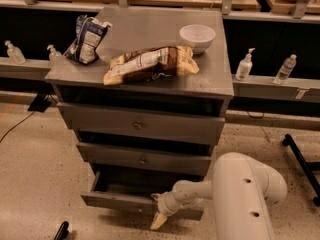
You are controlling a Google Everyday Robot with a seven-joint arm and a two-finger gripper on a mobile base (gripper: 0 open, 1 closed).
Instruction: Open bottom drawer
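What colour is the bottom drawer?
The bottom drawer is grey, camera view; the gripper is at its front.

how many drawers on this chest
3: top drawer, middle drawer under it, bottom drawer lowest, pulled out, with the claw at its front. None seems hidden.

At the foot of the grey wooden chest of drawers [145, 26], the white and cream gripper [158, 209] covered the right part of the low grey bottom drawer [115, 200]. Shadow hid the drawer's inside. Right of the chest, the bulky white arm [245, 194] ran off the lower edge.
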